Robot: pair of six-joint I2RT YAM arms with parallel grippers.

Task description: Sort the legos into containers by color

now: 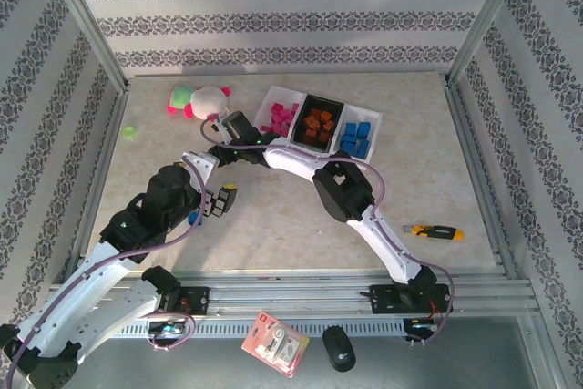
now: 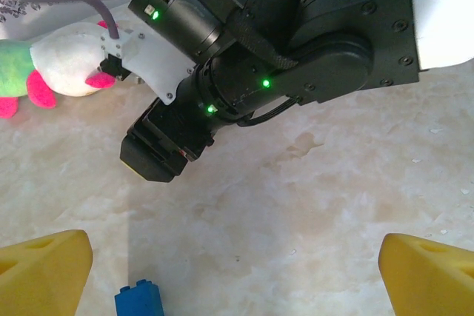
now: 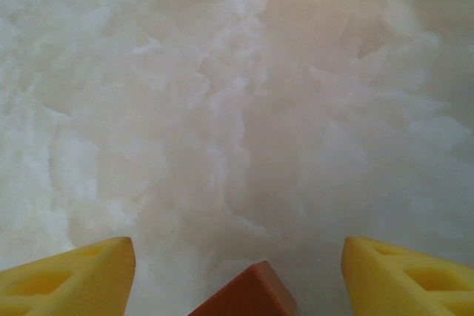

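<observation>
The left hand (image 2: 235,271) is spread wide, a blue lego (image 2: 139,300) on the counter (image 2: 311,205) at 7 o'clock between its fingers. The right hand (image 3: 237,275) is spread too — an orange-brown lego (image 3: 248,295) at 6 o'clock. The containers (image 1: 326,100) sit at 12 o'clock.

Blue lego (image 2: 139,300), orange-brown lego (image 3: 248,291)
</observation>
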